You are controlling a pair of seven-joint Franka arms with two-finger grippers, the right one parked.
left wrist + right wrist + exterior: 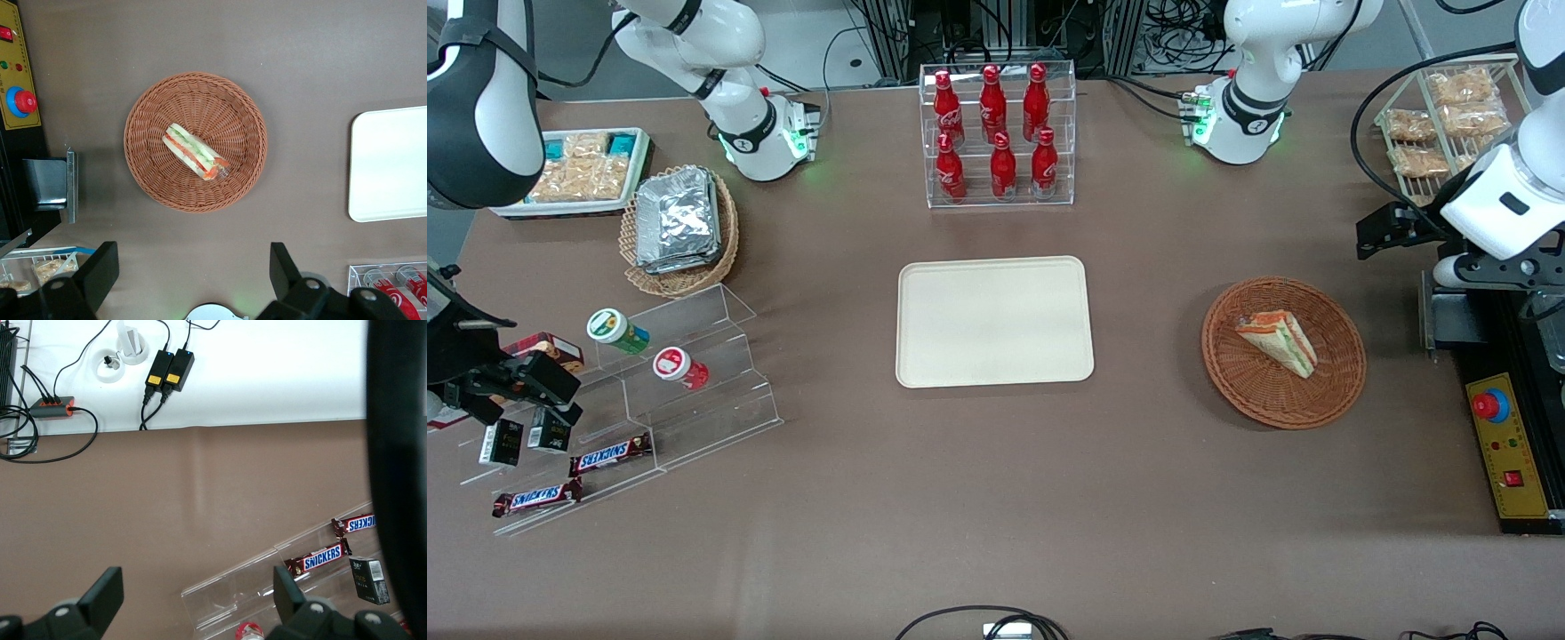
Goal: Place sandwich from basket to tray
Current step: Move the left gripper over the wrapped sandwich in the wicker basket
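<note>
Inspection runs across the front view from the parked arm's end of the table toward my own.

At about nine o'clock of the table stands a clear stepped display [694, 373] carrying two small round tubs and, on its lowest steps, Snickers bars [609, 455]. Farther from the front camera than that display sits a tan wicker basket [685, 267] loaded with foil packets [679, 220].

At the table's centre lies the tray [994, 321], flat, cream-beige, with nothing on it. At twelve o'clock from the tray stands a clear rack of red bottles [997, 133].

At three o'clock from the tray, well apart from it, sits the basket [1283, 352], round, reddish-brown. The sandwich [1279, 340] lies inside it on the woven floor, a wrapped wedge with orange and green layers showing; its pointed end aims toward roughly five o'clock. Nothing is touching it.

My gripper [193, 280] hangs high above the table at the working arm's end, near the basket's one-o'clock side and clear of it. My fingers [100, 270] are spread wide with nothing between them; in my wrist view the basket and sandwich are seen between the two fingers, well below.

Beside the basket at the table's edge sits a black control box [1507, 453] with a red button.
</note>
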